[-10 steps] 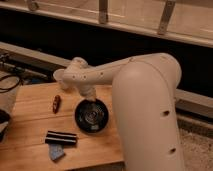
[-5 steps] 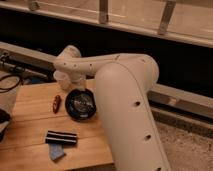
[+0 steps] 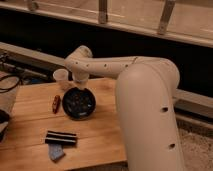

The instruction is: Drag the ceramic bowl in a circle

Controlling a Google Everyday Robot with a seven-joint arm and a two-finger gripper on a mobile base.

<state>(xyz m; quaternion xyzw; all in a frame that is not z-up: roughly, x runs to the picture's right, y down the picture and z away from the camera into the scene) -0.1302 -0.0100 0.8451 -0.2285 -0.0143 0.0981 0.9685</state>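
Observation:
The ceramic bowl (image 3: 78, 103) is round, shallow and glossy black with light specks inside. It sits on the wooden table (image 3: 30, 105), left of centre. My white arm reaches from the right over the table, and my gripper (image 3: 80, 86) comes down at the bowl's far rim. The wrist hides the contact with the rim.
A small translucent whitish cup (image 3: 61, 78) stands just behind and left of the bowl. A small red object (image 3: 56, 103) lies left of the bowl. A black striped packet (image 3: 61, 138) and a blue-grey piece (image 3: 55, 152) lie near the front edge. Cables (image 3: 7, 80) lie at far left.
The bowl has moved with my gripper from the table's right-middle toward the left and the far side, close to the cup and the red object.

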